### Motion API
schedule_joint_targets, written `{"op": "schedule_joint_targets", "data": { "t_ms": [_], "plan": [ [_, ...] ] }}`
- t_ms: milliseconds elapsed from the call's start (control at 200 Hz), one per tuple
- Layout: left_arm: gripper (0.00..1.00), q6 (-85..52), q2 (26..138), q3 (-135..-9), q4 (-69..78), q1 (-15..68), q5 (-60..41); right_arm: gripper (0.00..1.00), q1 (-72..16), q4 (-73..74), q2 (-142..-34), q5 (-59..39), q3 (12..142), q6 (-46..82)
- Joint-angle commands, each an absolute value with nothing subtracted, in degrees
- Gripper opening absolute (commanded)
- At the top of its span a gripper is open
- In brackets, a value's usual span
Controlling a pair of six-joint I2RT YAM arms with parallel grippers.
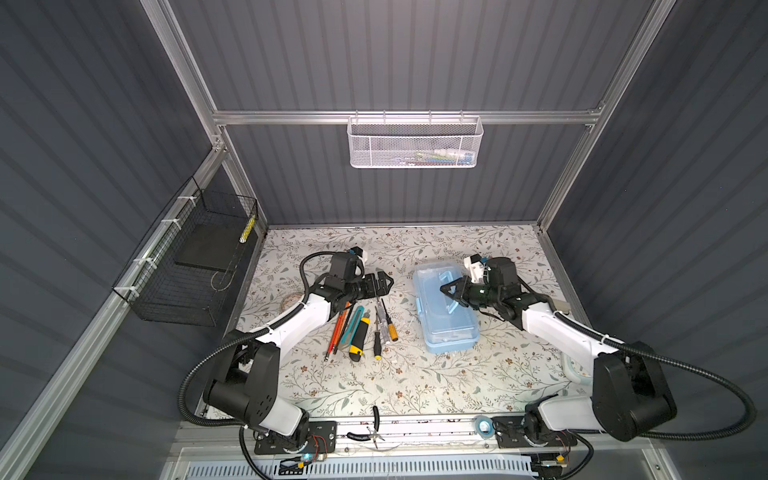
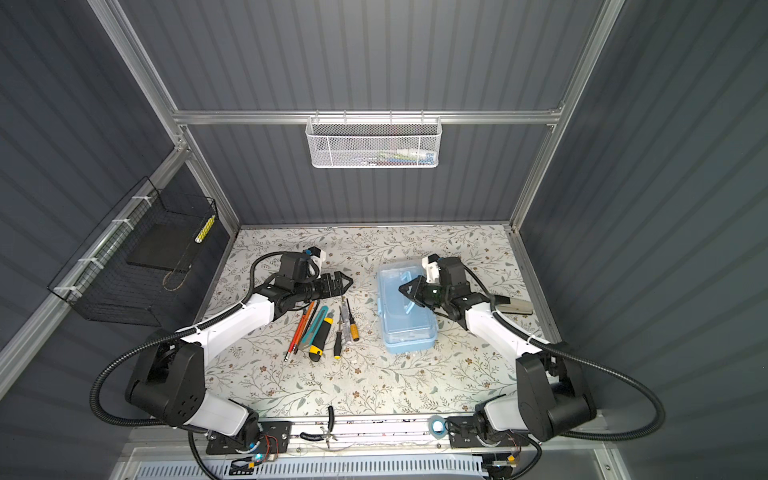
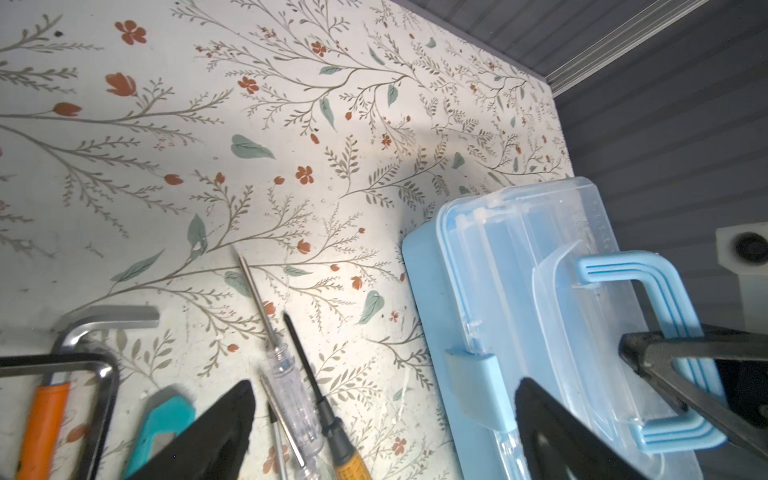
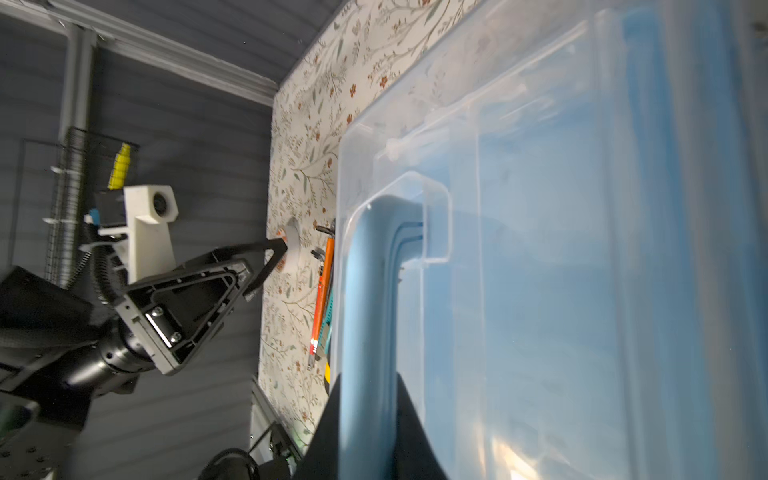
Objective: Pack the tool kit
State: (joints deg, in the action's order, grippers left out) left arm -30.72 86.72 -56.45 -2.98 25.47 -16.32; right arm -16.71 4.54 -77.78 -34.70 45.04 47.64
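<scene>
The tool kit's light-blue case (image 1: 453, 332) (image 2: 411, 332) lies right of the table's middle, its clear lid (image 4: 582, 249) down. My right gripper (image 1: 446, 289) (image 2: 405, 289) (image 4: 368, 382) is shut on the blue handle (image 4: 365, 291) (image 3: 665, 291). To the case's left lie loose tools: a teal knife (image 1: 353, 328), a yellow-black knife (image 1: 359, 338), screwdrivers (image 1: 388, 324) (image 3: 291, 382), orange-handled tools (image 1: 338, 328) and a hex key (image 3: 104, 320). My left gripper (image 1: 386, 282) (image 2: 347, 282) (image 3: 384, 386) hangs open over the tools' far ends, holding nothing.
A white mesh basket (image 1: 415, 143) hangs on the back rail and a black wire basket (image 1: 195, 266) on the left wall. Black-handled pliers (image 1: 376, 428) and a blue tape roll (image 1: 483, 424) lie at the front edge. Another tape roll (image 1: 291, 300) sits under the left arm.
</scene>
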Motion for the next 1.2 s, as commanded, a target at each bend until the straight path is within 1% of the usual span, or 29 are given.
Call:
{"op": "schedule_joint_targets", "data": {
  "t_ms": [0,145,220,375,440,510,680,775,961,1196],
  "plan": [
    [0.97,-33.3,86.9,-58.3,-0.3,25.9,-21.8,0.0,-14.8,16.4,-74.6,-46.5,44.5,53.4],
    [0.97,-36.9,86.6,-57.2,3.8,26.3,-24.7,0.0,-12.4,31.0,-75.6,-52.1,40.3,62.3],
    [0.96,-39.0,86.7,-56.2,6.6,26.5,-25.9,0.0,-11.6,43.0,-78.2,-54.3,37.7,68.3],
    [0.95,-43.7,86.6,-53.8,13.0,26.7,-28.4,0.0,-10.1,75.3,-89.8,-57.9,34.9,86.8],
    [0.94,-44.7,86.4,-53.2,14.4,26.8,-29.0,0.0,-9.4,84.5,-94.8,-57.8,34.8,92.2],
    [0.94,-45.4,86.3,-52.8,15.3,26.9,-29.8,0.0,-9.3,84.8,-97.1,-58.2,35.3,91.9],
    [0.92,-47.5,85.5,-51.0,17.7,26.9,-30.8,0.0,-8.8,82.3,-96.7,-58.7,35.4,89.7],
    [0.91,-48.7,85.9,-49.7,19.7,26.9,-31.3,0.0,-8.2,84.9,-98.6,-58.7,34.7,91.3],
    [0.88,-52.4,87.8,-47.6,27.0,27.1,-33.7,0.0,-8.0,84.8,-98.9,-59.1,33.4,89.8],
    [0.87,-53.3,89.8,-47.4,28.7,28.2,-33.7,0.0,-7.8,84.8,-101.3,-58.9,33.5,89.6]
  ]
}}
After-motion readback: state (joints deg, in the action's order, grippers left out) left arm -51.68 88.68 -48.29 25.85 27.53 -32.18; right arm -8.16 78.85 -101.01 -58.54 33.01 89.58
